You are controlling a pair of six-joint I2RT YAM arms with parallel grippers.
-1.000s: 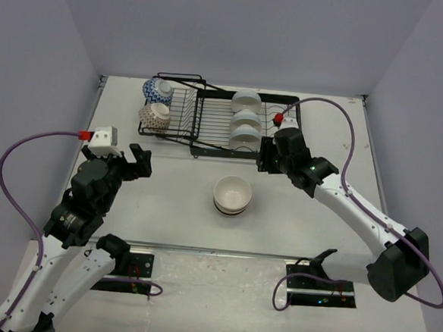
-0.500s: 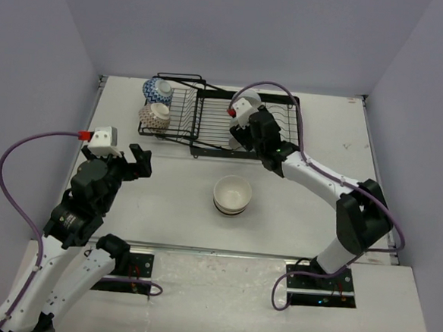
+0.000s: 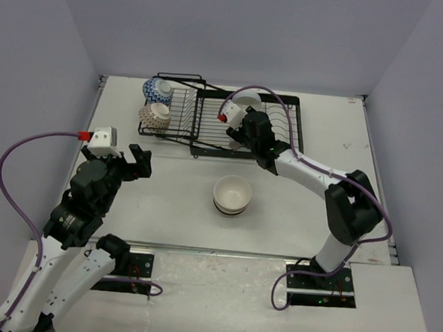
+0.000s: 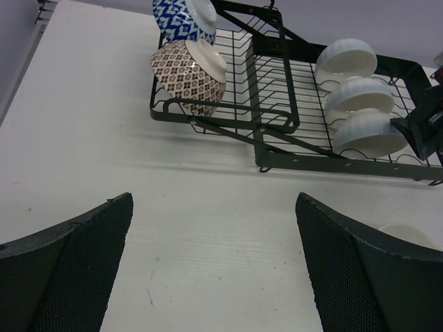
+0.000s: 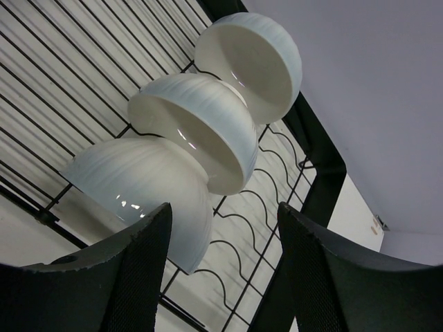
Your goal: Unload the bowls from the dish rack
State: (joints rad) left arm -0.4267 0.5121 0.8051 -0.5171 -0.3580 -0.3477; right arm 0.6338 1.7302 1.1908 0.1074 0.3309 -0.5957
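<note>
Plain white table [image 3: 173, 208] with pale lavender walls [image 3: 254, 31] on three sides, so nothing fancy. The black wire dish rack [image 3: 183, 110] sits at the far side of it. Three white bowls [image 5: 194, 131] stand on edge in a row in the bigger framed section. A blue-and-white bowl [image 4: 181, 17] and a brown patterned bowl [image 4: 188, 72] are tipped on their sides at the left end of the smaller section.

Right arm is doing the reaching. From its base at the near right edge it rises to a sharply bent elbow, and the forearm then runs up and left across the table to the rack. Its wrist hangs over the near edge of the framed section. The right gripper [image 5: 225, 214] points at the row of white bowls with its jaws apart and nothing clamped. In the wrist view the nearest bowl sits just above the left finger [image 5: 131, 270], and rack wire shows in the gap.

Left arm is folded up on its own side and hovers over the left part of the table, well short of the rack. The left gripper [image 4: 213, 200] has its jaws spread wide and empty, aimed toward the rack's left end.

A short stack of bowls [image 3: 232, 195] sits mid-table between the two arms, with a white one on top and a dark band showing under it.
</note>
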